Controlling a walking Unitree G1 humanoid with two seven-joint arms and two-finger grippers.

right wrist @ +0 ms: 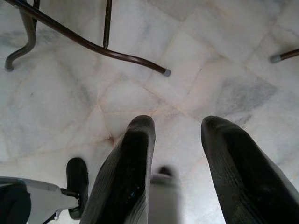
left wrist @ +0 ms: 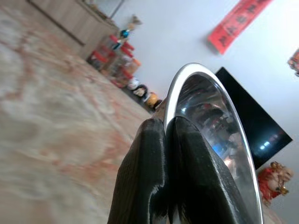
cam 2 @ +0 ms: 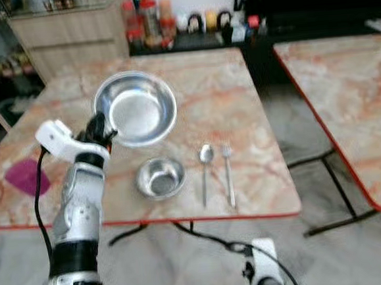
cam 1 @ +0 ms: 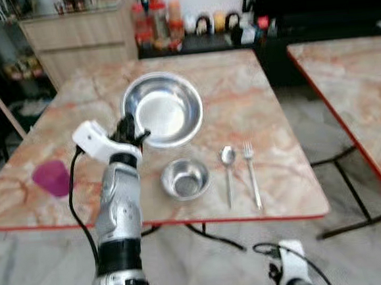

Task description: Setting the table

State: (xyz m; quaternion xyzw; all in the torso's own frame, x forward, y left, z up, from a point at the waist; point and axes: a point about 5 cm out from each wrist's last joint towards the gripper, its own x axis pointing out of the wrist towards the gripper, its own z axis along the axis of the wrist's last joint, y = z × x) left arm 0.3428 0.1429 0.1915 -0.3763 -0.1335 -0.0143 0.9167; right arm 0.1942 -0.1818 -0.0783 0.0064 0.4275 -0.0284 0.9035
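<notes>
The left pincer [cam 1: 134, 135] is clamped on the rim of the large steel bowl [cam 1: 165, 108], which is held above the tabletop [cam 1: 252, 91]. Toward the near edge lie the small steel bowl [cam 1: 185, 178], spoon [cam 1: 228, 172] and fork [cam 1: 252, 174], side by side. A purple cup [cam 1: 52, 178] stands near the left edge. Judgement: setting mostly placed; large bowl positioning remains. The right pincer [right wrist: 175, 163] hangs idle, fingers apart, above the floor.

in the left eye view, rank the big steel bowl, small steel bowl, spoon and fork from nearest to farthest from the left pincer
1. Big steel bowl: its near-left rim is pinched in the left pincer.
2. Small steel bowl: to the pincer's right, nearer the table's front edge.
3. Spoon: right of the small bowl.
4. Fork: just right of the spoon, farthest.
</notes>
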